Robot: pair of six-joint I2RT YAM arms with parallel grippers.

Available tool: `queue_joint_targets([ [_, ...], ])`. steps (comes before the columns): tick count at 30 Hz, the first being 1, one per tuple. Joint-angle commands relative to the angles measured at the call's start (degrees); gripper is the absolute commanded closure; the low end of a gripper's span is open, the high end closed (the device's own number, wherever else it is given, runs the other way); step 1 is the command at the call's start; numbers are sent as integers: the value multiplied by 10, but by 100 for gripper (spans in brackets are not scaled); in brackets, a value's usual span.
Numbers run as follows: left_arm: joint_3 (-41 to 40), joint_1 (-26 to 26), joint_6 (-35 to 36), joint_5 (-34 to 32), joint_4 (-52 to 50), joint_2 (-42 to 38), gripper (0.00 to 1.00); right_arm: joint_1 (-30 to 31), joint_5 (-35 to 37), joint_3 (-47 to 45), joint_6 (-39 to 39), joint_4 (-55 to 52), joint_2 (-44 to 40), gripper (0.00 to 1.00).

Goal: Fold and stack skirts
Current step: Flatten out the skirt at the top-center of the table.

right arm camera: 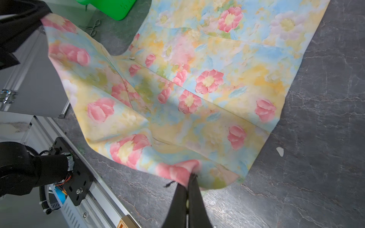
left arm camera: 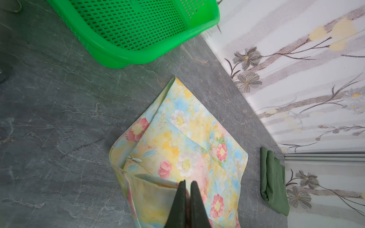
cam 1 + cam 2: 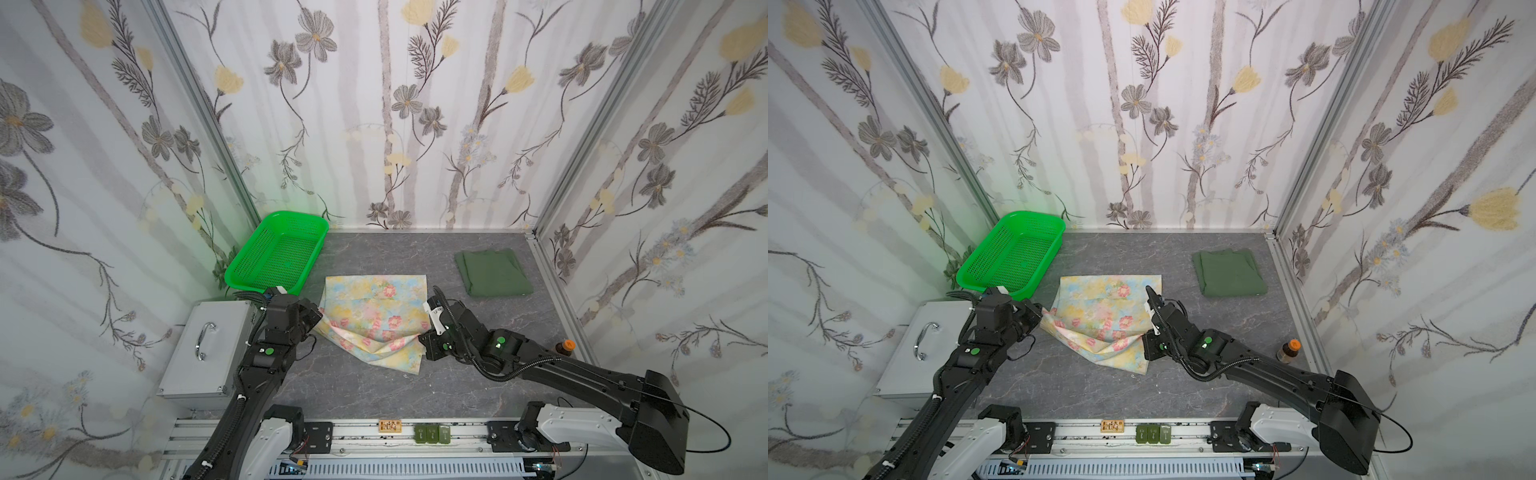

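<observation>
Two skirts lay on a grey marbled worktop (image 3: 374, 395) inside walls papered with flowers. One floral skirt (image 3: 376, 316), pastel yellow and blue with pink blooms, was at the centre, its far part flat and its near edge lifted and sagging between two black robot arms. One olive-green skirt (image 3: 492, 272) sat folded at the far right, well apart from the floral one.

The left arm (image 3: 270, 353) reached the floral skirt's left corner and the right arm (image 3: 540, 365) its right corner. In both top views the wrists hid the jaws. The left wrist view showed the left jaws pressed together on the skirt's edge, near a small white zip pull (image 2: 134, 159). The right wrist view showed the right jaws pinched together on the hem.

One bright green perforated basket (image 3: 276, 253) stood far left, with one silver case (image 3: 208, 349) nearer. One orange-capped brown bottle (image 3: 564, 347) appeared only in the top views. Only the right wrist view showed one scissor-handled tool (image 1: 94, 26) beside the basket.
</observation>
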Motion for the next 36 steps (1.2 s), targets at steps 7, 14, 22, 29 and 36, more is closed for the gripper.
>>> queue_joint_targets([
  [7,28,1,27,-19,-10,63,100,-18,-14,20,-10,21,31,100],
  [14,58,-1,21,-22,-6,113,100,-101,-47,108,-49,-9,70,100],
  [22,118,-4,16,-49,29,198,100,-148,-26,242,-101,-59,190,100],
  [29,156,-5,16,-52,71,258,100,-161,-34,277,-113,-61,211,100],
  [36,205,-17,28,-28,97,287,100,-195,-7,244,-111,-67,156,100],
])
